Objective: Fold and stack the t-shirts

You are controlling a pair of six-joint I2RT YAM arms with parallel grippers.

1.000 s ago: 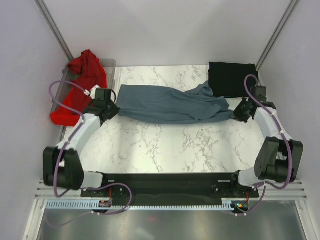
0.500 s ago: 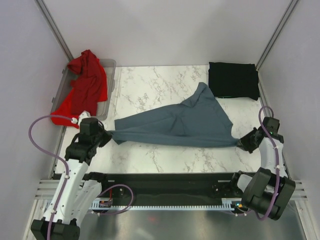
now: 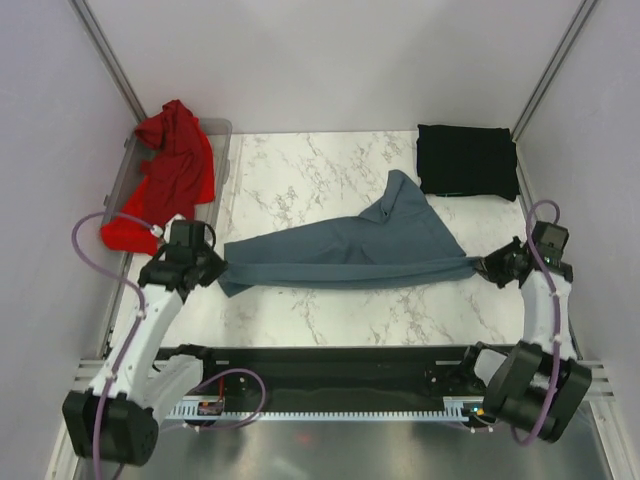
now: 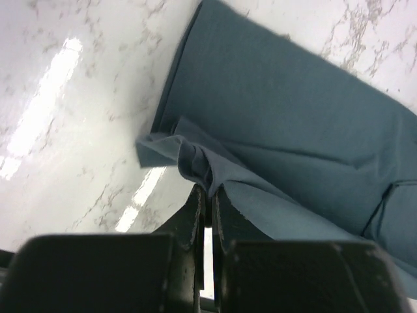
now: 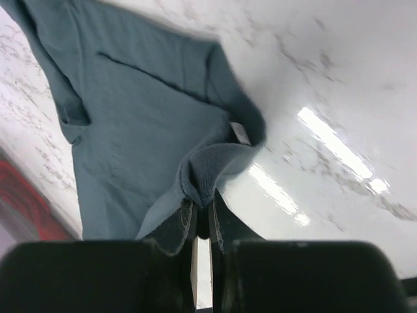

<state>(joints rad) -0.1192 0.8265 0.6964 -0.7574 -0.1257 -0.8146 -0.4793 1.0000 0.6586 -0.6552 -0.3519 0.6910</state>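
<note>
1. The slate blue-grey t-shirt lies stretched across the middle of the marble tabletop. It is drawn out lengthwise between the two arms, and one corner peaks toward the far side.
2. The left gripper grips the shirt's left end. Its wrist view shows a bunched fold of cloth pinched tight between the closed fingertips.
3. The right gripper grips the shirt's right end, with a thick rolled edge of cloth clamped between its closed fingertips.
4. The black t-shirt is folded into a flat rectangle at the far right corner of the tabletop. It is near the blue-grey shirt's peak but appears not to touch it.
5. The red t-shirt is crumpled and draped over the clear plastic bin at the far left edge.
</note>
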